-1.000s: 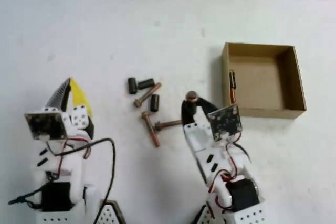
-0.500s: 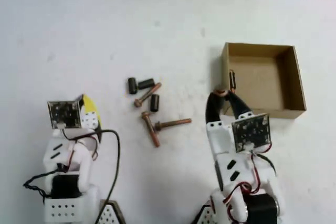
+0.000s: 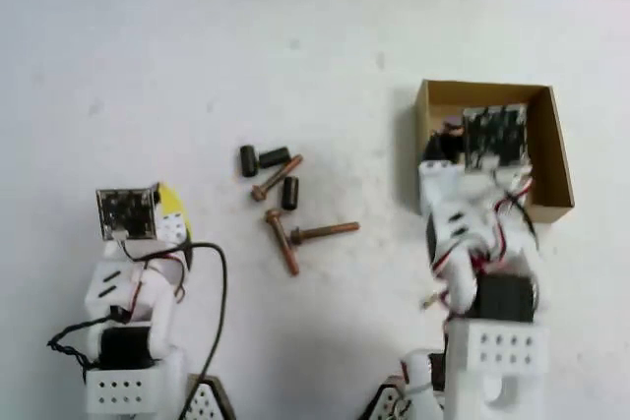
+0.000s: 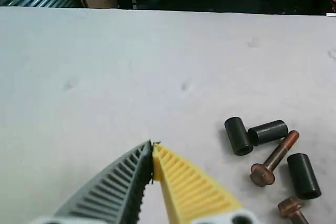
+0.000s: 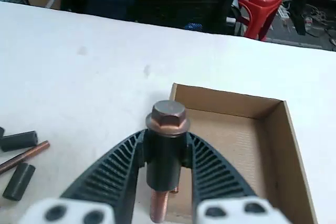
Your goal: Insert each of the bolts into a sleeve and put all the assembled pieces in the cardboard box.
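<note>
Clamped tight in the right jaws, seen from the right wrist view: a black sleeve, gripped on both sides by the ribbed black fingers with no gap showing; held upright, centred between the jaws near their tips. Through that sleeve, a copper bolt; hex head seated on the sleeve's upper end, clear above the fingertips; shaft end poking out below, down between the jaws. Just behind and beneath the held piece, the open cardboard box; piece poised over the left part of the box; touching the box floor or not, impossible to tell.

In the high view, right arm stretched across the box's near wall, wrist above the left half of the box.

Left jaws brought together tip to tip, grey finger against yellow finger, with nothing between them; low over the bare bench, to the left of the loose parts and apart from them.

Loose on the bench between the two arms: three black loose sleeves, all on their sides, the far two touching; three copper loose bolts, one lying between the sleeve pair and the third sleeve, the nearer two touching at an angle; none of these within either set of jaws.
</note>
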### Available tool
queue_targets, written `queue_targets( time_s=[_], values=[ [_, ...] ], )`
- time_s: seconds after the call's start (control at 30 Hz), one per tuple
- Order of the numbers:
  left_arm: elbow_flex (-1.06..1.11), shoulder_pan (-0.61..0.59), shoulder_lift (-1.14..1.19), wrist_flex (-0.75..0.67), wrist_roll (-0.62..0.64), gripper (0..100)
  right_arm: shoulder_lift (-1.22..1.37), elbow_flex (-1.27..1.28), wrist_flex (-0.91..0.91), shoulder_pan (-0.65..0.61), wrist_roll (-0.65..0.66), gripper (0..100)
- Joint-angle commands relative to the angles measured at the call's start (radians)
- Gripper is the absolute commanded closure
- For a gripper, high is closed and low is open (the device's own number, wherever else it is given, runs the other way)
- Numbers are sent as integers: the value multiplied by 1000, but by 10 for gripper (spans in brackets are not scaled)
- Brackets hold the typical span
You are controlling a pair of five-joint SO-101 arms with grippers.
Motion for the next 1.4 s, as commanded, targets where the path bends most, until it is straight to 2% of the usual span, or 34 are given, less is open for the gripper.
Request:
queue_targets(
  time_s=[0.0, 0.23, 0.73, 0.87, 1.0, 1.37],
  values=[
    [-2, -2, -10, -2, -8, 979, 153, -127, -65, 65, 18, 981],
    [-2, -2, -10, -2, -8, 979, 521, -311, -74, 111, 100, 981],
    [-2, -8, -10, 0, -8, 979, 1196, -766, -67, 143, 101, 980],
    [-2, -8, -10, -2, -9, 979, 1316, -827, -67, 139, 110, 978],
    [-2, -8, -10, -2, -9, 979, 1405, -873, -67, 122, 201, 980],
    [-2, -8, -10, -2, -9, 979, 1521, -913, -74, 117, 206, 978]
  ],
)
